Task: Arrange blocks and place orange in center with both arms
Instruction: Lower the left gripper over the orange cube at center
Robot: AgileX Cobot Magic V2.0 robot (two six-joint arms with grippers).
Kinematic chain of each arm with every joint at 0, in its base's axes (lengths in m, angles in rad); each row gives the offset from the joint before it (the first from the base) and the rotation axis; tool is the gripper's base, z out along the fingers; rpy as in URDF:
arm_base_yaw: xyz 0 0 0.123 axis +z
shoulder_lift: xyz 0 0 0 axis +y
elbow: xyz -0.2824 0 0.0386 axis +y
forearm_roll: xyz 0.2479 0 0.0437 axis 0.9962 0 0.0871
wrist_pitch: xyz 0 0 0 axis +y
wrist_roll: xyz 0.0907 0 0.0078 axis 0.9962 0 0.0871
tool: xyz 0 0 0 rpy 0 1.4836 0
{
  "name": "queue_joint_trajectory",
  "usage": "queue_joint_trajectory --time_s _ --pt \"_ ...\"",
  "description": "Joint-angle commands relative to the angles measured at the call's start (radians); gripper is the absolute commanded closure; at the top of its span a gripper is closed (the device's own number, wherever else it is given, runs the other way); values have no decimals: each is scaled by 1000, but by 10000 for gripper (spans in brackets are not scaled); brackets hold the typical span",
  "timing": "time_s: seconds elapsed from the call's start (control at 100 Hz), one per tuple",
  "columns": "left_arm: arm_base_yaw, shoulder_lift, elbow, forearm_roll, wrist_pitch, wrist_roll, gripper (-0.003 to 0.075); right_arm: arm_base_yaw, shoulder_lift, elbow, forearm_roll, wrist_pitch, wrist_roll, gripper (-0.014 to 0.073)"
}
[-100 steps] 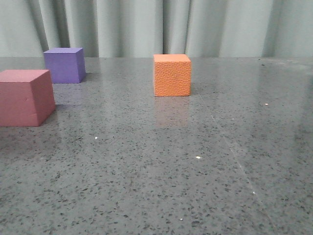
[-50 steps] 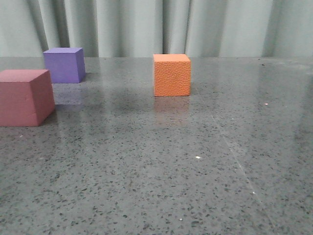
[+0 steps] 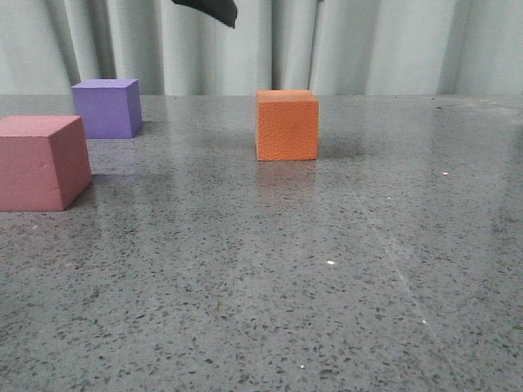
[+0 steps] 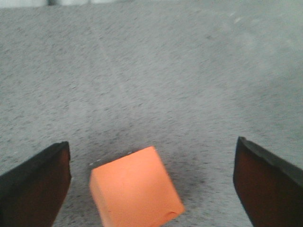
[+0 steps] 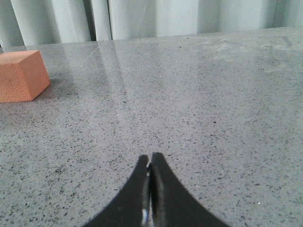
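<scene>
The orange cube (image 3: pixel 287 125) stands on the grey stone table (image 3: pixel 270 269), mid-back in the front view. The purple cube (image 3: pixel 106 108) is at the back left, and the pink-red cube (image 3: pixel 42 162) is nearer at the left edge. My left gripper (image 4: pixel 151 144) is open and hovers above the orange cube (image 4: pixel 135 189), which lies between its wide-apart fingers (image 4: pixel 33 187) without touching them. A black part of that arm (image 3: pixel 208 10) shows at the top of the front view. My right gripper (image 5: pixel 150 158) is shut and empty, low over bare table, with the orange cube (image 5: pixel 22 75) far off to one side.
A pale pleated curtain (image 3: pixel 368 45) hangs behind the table's far edge. Bare speckled stone (image 3: pixel 392 204) lies to the right of the orange cube and across the front.
A black arm part has come into the top of the front view above the orange cube. The three cubes have not moved.
</scene>
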Motion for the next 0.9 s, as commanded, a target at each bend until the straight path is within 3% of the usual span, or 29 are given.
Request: queue_joint_trajectory --time_s 0.0,0.12,0.7,0.89 --pt "-28 -25 -58 168 6 -156 68 -5 -25 -13 -1 -87 -9 661" --pt "-52 0 -62 244 4 -245 68 -5 -25 -13 -1 -87 -9 661" --pt "-71 100 -62 245 24 -273 73 -5 -24 -13 -1 -87 -9 661" --pt "-71 124 -62 245 30 -273 115 -5 -24 -13 -1 -87 -9 661"
